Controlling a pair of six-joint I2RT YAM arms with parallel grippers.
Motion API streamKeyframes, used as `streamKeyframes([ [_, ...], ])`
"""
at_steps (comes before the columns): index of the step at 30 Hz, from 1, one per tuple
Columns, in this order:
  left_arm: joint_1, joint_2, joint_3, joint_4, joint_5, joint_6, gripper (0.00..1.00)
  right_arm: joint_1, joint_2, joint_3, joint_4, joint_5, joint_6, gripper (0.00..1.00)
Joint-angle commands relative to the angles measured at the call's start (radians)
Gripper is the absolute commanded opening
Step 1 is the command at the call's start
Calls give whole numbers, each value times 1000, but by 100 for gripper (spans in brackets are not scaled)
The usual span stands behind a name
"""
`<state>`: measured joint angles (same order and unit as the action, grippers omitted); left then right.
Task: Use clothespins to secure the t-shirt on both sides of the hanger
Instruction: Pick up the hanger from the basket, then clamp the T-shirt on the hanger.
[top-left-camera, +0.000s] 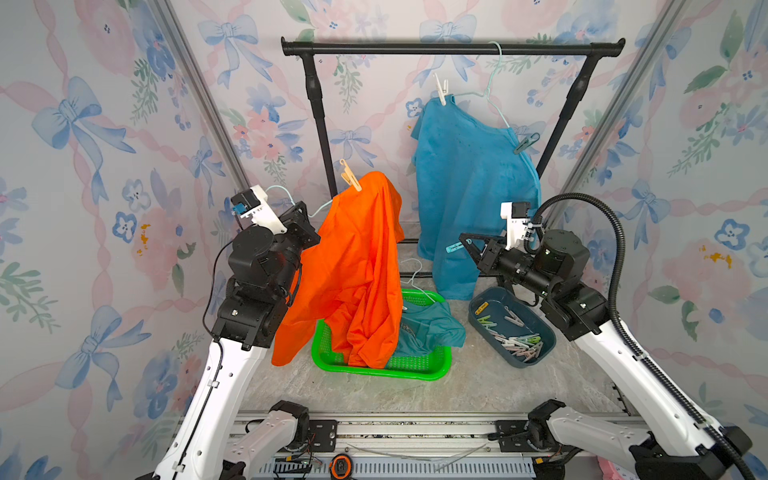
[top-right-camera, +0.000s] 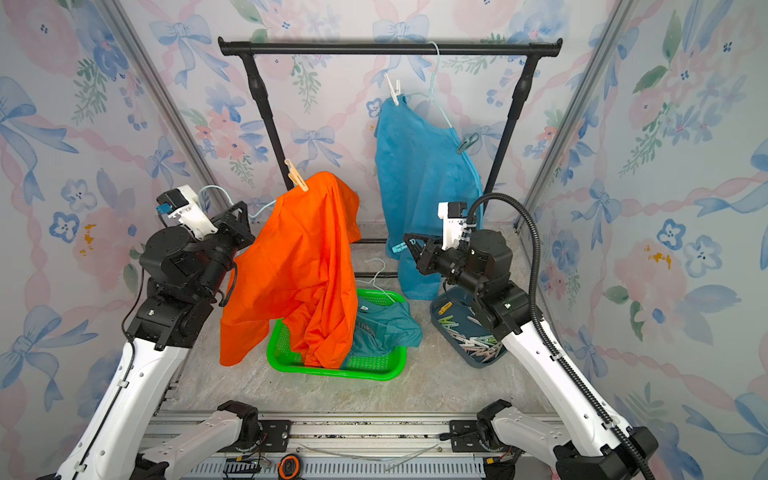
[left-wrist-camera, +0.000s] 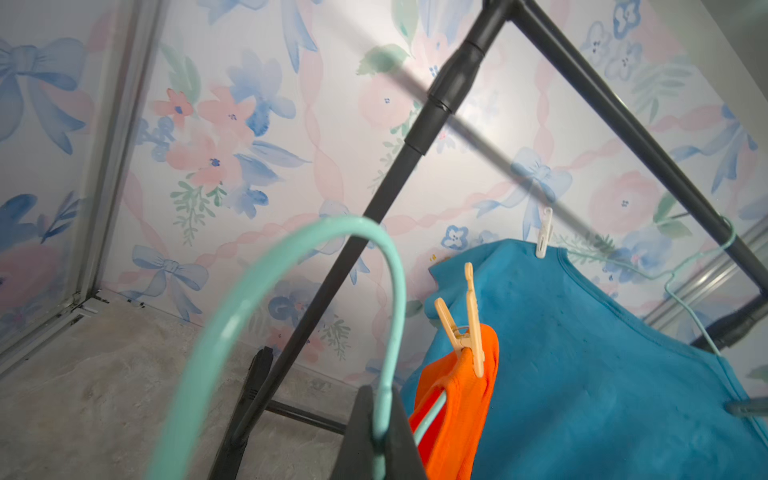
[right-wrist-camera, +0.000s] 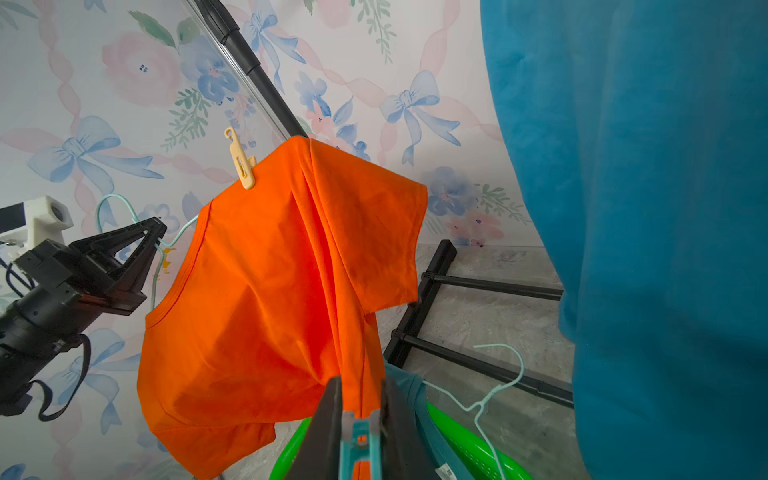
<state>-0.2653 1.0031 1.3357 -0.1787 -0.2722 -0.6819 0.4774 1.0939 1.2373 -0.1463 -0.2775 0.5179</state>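
Observation:
An orange t-shirt (top-left-camera: 353, 257) hangs on a mint hanger (left-wrist-camera: 374, 241). My left gripper (left-wrist-camera: 381, 399) is shut on the hanger's wire just below the hook, holding it up left of the basket. A cream clothespin (top-left-camera: 349, 176) clamps the shirt's far shoulder. The near shoulder by the left gripper (top-left-camera: 309, 220) carries no pin. My right gripper (right-wrist-camera: 360, 386) is shut on a teal clothespin (right-wrist-camera: 359, 444), to the right of the orange shirt (right-wrist-camera: 282, 282) and apart from it. More clothespins (top-left-camera: 519, 343) lie in a dark blue bin (top-left-camera: 498, 301).
A black rack (top-left-camera: 453, 48) stands at the back with a blue t-shirt (top-left-camera: 469, 187) pinned on its own hanger. The orange shirt's hem trails into a green basket (top-left-camera: 415, 372). That basket also holds a teal shirt (top-left-camera: 432, 324) and a spare hanger (top-left-camera: 415, 274).

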Motion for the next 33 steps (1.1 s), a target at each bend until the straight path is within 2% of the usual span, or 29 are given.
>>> streamKeyframes([
  [1, 5, 35, 53, 80, -179, -167, 0, -8, 12, 35, 12, -8, 17, 17],
  [5, -49, 111, 111, 46, -297, -263, 0, -7, 24, 21, 83, -18, 54, 17],
  [7, -138, 146, 121, 49, -442, -271, 0, 7, 38, -7, 162, -23, 93, 16],
  [10, -227, 204, 141, 33, -593, -315, 0, 52, 72, -29, 252, -3, 139, 15],
  [13, -273, 286, 203, -52, -666, -401, 0, 107, 113, -31, 327, 20, 155, 15],
  [18, -357, 413, 315, -144, -817, -451, 0, 176, 182, -23, 440, 36, 195, 15],
  [24, -380, 495, 379, -187, -846, -507, 0, 229, 267, 10, 525, 37, 240, 15],
  [33, -382, 552, 429, -196, -802, -537, 0, 275, 386, 54, 620, 18, 306, 14],
])
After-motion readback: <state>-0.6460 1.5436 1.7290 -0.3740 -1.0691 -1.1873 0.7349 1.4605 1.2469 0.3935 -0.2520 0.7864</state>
